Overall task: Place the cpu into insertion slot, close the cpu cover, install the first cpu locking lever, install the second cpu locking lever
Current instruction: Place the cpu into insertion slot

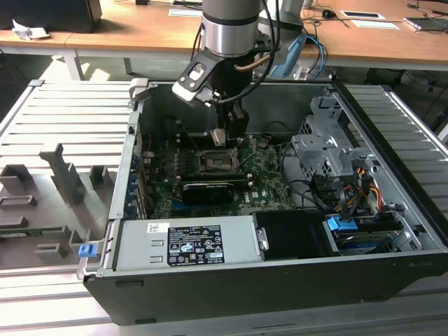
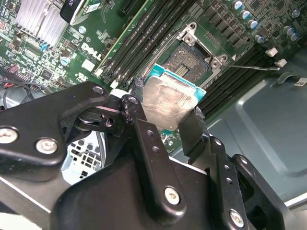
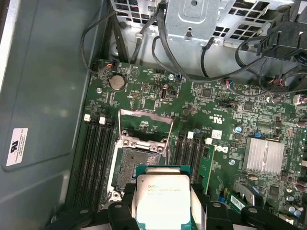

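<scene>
Me: My claw [image 1: 225, 134] hangs inside the case [image 1: 280, 105] in the exterior view, just above the slot [image 1: 213, 162].

You: Clenched?

Me: Grasping the cpu [image 2: 169, 101]. In the second wrist view my fingers [image 2: 144, 132] pinch two opposite edges, parted only by its width. The cpu is tilted and clear of the board [image 2: 57, 62].

You: How will it handle?

Me: Light, stiff and slick on its metal top, I'd judge. The underside looks delicate, so edges only.

You: And the first wrist view?

Me: The cpu hovers near the bare slot, not in it. The cover [image 3: 145, 125] stands hinged up.
</scene>
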Controlling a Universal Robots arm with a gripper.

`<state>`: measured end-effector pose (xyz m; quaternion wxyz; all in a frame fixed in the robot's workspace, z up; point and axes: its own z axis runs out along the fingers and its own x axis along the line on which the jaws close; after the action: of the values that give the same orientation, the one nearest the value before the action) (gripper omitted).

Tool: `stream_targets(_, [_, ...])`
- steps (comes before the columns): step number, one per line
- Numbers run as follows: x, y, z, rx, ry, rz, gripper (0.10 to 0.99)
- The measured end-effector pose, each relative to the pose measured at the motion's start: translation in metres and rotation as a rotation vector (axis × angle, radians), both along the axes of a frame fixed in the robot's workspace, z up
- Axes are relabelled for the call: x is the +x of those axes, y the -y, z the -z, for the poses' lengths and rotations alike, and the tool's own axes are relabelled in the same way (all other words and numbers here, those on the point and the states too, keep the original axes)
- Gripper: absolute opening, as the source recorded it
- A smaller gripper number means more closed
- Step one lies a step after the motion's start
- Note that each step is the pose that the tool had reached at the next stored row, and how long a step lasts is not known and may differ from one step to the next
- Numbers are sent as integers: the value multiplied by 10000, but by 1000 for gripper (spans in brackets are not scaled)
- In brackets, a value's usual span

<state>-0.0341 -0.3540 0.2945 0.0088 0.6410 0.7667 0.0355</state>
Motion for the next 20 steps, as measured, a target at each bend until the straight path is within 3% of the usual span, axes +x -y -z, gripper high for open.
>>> stream_targets(18, [-1,0,123,3,0,0,537])
stream_targets(20, [-5,0,147,3,27,12,537])
